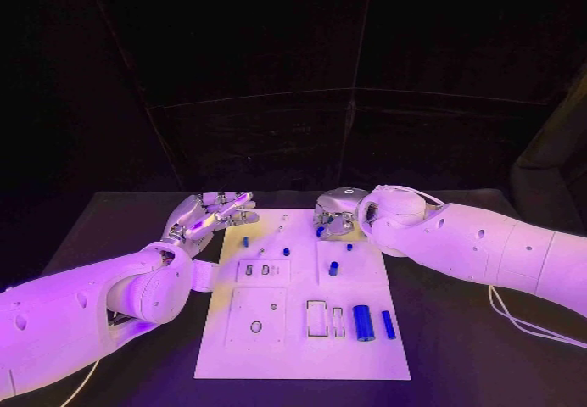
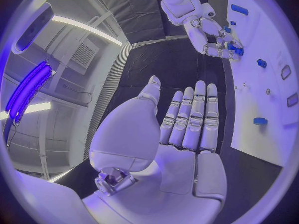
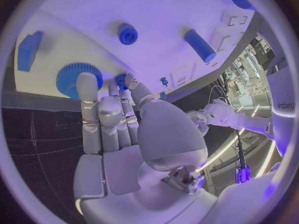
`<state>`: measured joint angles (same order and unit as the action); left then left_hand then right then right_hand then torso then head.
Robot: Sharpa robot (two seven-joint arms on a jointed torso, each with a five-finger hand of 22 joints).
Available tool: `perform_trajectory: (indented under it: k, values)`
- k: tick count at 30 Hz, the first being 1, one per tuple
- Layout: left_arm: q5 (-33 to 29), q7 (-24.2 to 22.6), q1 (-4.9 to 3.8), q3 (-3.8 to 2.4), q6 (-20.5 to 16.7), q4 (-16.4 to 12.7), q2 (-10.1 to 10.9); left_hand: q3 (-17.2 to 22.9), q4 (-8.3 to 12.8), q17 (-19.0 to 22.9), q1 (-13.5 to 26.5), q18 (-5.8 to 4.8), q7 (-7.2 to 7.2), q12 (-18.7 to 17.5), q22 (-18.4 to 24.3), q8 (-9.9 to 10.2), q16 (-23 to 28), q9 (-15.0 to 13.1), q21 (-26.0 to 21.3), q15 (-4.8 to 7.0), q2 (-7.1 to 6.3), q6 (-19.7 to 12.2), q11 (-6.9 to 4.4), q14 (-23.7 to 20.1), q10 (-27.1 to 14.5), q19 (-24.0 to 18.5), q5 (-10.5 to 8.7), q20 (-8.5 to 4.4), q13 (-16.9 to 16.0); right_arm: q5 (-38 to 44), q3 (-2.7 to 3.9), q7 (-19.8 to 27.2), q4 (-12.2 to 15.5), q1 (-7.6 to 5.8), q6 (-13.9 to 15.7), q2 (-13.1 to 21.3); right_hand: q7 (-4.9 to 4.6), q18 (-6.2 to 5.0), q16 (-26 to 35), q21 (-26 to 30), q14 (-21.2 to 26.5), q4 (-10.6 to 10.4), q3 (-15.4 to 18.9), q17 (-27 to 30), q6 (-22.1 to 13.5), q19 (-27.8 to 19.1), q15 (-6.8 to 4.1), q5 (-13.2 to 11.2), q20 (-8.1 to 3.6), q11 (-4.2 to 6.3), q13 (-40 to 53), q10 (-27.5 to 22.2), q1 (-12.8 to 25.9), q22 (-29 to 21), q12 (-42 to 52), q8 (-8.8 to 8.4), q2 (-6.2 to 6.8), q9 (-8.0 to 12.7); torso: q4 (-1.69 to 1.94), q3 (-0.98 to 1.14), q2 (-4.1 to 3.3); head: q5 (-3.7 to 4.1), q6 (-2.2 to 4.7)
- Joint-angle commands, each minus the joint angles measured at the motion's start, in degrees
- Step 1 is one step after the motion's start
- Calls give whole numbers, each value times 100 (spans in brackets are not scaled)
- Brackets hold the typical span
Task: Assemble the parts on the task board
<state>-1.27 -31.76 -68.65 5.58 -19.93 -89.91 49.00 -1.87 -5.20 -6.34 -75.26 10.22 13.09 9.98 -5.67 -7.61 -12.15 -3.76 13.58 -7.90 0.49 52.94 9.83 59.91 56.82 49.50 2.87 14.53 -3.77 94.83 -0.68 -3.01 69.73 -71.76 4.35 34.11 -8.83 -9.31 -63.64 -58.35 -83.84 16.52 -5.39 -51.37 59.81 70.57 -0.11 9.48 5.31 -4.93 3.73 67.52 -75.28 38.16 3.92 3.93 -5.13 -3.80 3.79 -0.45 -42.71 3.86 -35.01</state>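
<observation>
Right robot hand (image 1: 338,215) is at the far edge of the white task board (image 1: 306,356), its fingertips (image 3: 127,79) pinching a small blue gear (image 3: 121,79) beside a larger blue gear (image 3: 70,77). Left robot hand (image 1: 205,216) hovers over the black worktop (image 1: 122,229) just off the board's far left corner, fingers straight, holding nothing. Two blue cylinders (image 1: 363,322) lie on the board's near right part.
</observation>
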Motion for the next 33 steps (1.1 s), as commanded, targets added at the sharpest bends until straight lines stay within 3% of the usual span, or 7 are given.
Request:
perform_trajectory:
  k: [1, 9, 12, 17, 20, 28, 33]
  values:
    - [43, 16, -9, -6, 86, -5, 3, -7, 33, 4, 4, 31, 11, -36, 6, 32, 24, 7, -15, -2, 61, 24, 43, 21, 7, 29, -6, -6, 6, 66, 4, 10, -22, -15, -173, -23, 15, 73, -195, -220, -219, 1, -161, -206, 108, 104, -31, -60, -6, 23, -4, 112, -19, 273, 6, 21, -93, -11, 11, 13, -12, -3, -27]
    - [43, 53, -10, -6, 76, 17, 4, 12, 117, 1, -29, 32, 14, -74, 29, 74, 66, 4, -43, -4, 117, 30, 47, 46, 10, 56, -5, -4, 3, 86, 4, 22, -49, -15, -118, -44, 27, 105, -483, -591, -161, -19, -773, -427, 255, 48, -44, -117, -7, 40, -6, 243, 43, 635, -16, -1, 0, -5, 1, 18, -25, -23, -31]
    - [43, 64, -10, -6, 70, 17, 7, 48, 170, -1, -67, 32, 13, -90, 41, 92, 86, 3, -57, -2, 167, 39, 46, 59, 16, 69, -5, -4, 2, 94, 4, 64, -12, -14, 144, -30, 25, 112, -547, -683, -149, -20, -988, -469, 302, 32, -50, -140, -5, 45, -3, 284, 56, 723, -14, 1, 48, -7, 0, 18, -30, -24, -27]
    - [43, 80, -10, -6, 65, 17, 15, 87, 229, -4, -97, 32, 11, -109, 55, 113, 110, 3, -73, -1, 211, 50, 44, 75, 25, 85, -5, -6, 1, 0, 5, 154, 131, -13, 822, 34, 19, 126, -632, -796, -144, -23, -1283, -531, 338, 21, -49, -151, 3, 47, 0, 316, 66, 833, -16, -5, 132, -7, 3, 20, -37, -42, -3]
    - [43, 84, -10, -6, 70, 15, 15, 91, 236, -5, -100, 32, 11, -111, 57, 116, 113, 2, -75, 0, 215, 52, 44, 76, 26, 87, -5, -6, 1, -46, 7, 74, 174, -13, 1166, 35, 1, 126, -661, -843, -135, -40, -1421, -541, 313, 4, -37, -169, 9, 33, -5, 283, 124, 875, -29, -21, 212, -1, 15, 11, -34, -34, 12]
    - [43, 59, -9, -6, 45, 19, -11, 112, 273, -9, -107, 34, 9, -116, 65, 124, 122, 0, -82, 5, 234, 72, 39, 100, 47, 105, -5, -9, -2, -92, 10, -183, 15, -14, 1465, -153, -27, 129, -699, -888, -130, -66, -1576, -562, 242, -15, -13, -236, 30, 6, -9, 209, 187, 911, -33, -29, 294, 5, 64, 7, -50, -44, 33]
    - [42, 37, -10, -6, 20, -3, -1, 122, 295, -13, -103, 35, 3, -116, 70, 126, 128, -2, -86, 10, 243, 94, 33, 119, 69, 121, -5, -13, -4, -102, 12, -234, -207, -16, 1569, -385, -39, 133, -761, -939, -137, -104, -1702, -622, 212, -18, 0, -256, 44, -1, -8, 178, 246, 962, -30, -26, 361, 3, 64, 7, -70, -78, 48]
